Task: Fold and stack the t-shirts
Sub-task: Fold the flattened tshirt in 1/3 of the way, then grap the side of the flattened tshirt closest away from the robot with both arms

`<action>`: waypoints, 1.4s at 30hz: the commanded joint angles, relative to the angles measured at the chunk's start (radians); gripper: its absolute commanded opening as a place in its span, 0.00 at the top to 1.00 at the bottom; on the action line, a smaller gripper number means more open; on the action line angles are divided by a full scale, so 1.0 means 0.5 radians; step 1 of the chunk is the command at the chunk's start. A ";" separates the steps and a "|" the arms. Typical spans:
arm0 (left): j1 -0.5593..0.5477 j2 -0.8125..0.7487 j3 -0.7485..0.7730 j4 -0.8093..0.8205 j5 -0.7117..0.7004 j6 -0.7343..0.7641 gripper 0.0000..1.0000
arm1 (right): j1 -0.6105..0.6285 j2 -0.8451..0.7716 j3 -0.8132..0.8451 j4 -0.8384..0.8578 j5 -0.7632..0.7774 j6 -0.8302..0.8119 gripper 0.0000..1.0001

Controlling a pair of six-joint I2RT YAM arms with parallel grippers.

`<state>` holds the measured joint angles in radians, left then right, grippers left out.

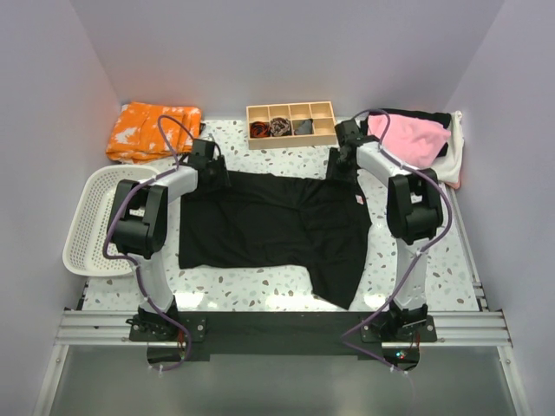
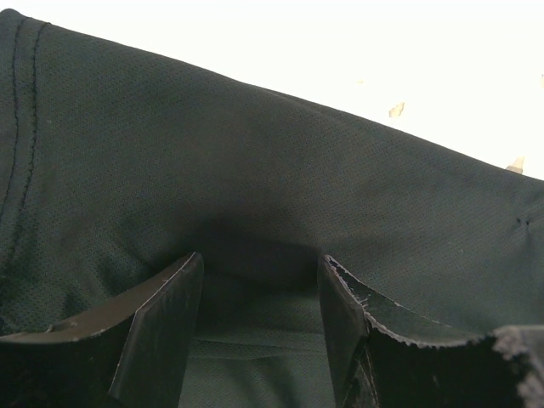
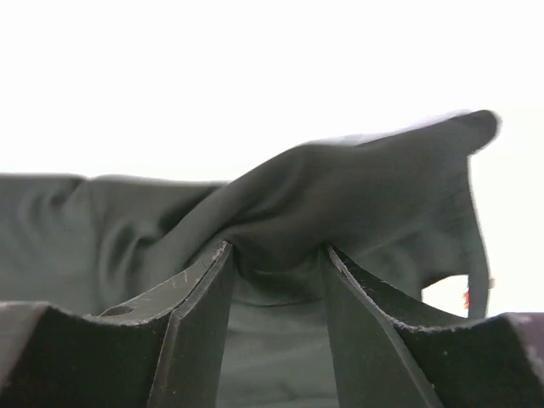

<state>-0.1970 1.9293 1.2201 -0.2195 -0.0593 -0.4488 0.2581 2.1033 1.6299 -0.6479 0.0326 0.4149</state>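
Label (image 1: pixel 358 200) on black t-shirt (image 1: pixel 269 221) unreadable.

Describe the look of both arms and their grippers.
The left arm and right arm have white links, bulky black joint housings, and a lilac cable looping along each. The left gripper and right gripper each have two flat black fingers, tapered, with pale scuffed edges.

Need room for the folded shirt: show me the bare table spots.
Bare: front-left strip between black t-shirt hem and rail; patch right of the right arm. Crowded: back edge, with orange cloth, tray and shirt pile; basket at left.
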 commanded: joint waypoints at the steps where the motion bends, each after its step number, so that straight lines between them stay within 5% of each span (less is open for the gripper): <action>1: 0.020 -0.060 0.011 -0.135 -0.099 0.039 0.38 | -0.044 0.116 0.244 -0.192 0.425 -0.014 0.52; 9: 0.149 -0.088 -0.115 -0.095 -0.105 0.032 0.38 | -0.237 0.193 0.219 -0.232 0.594 0.011 0.52; 19: 0.149 -0.315 -0.103 0.154 0.005 0.042 0.38 | -0.258 -0.236 0.035 0.148 0.076 -0.149 0.20; 27: 0.149 -0.759 -0.161 0.160 -0.059 0.020 0.34 | -0.255 -0.706 -0.087 -0.025 0.091 -0.155 0.10; 32: 0.103 -0.907 -0.415 -0.113 -0.032 -0.118 0.36 | -0.255 -0.923 -0.452 -0.183 0.036 -0.084 0.11; 42: -0.017 -1.729 -1.176 -0.579 -0.268 -0.629 0.39 | -0.182 -1.650 -1.479 -0.357 -0.044 0.201 0.13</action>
<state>-0.1986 1.2163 0.6823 -0.3828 -0.1017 -0.6186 0.1394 1.4246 0.9791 -0.7666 0.0341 0.4191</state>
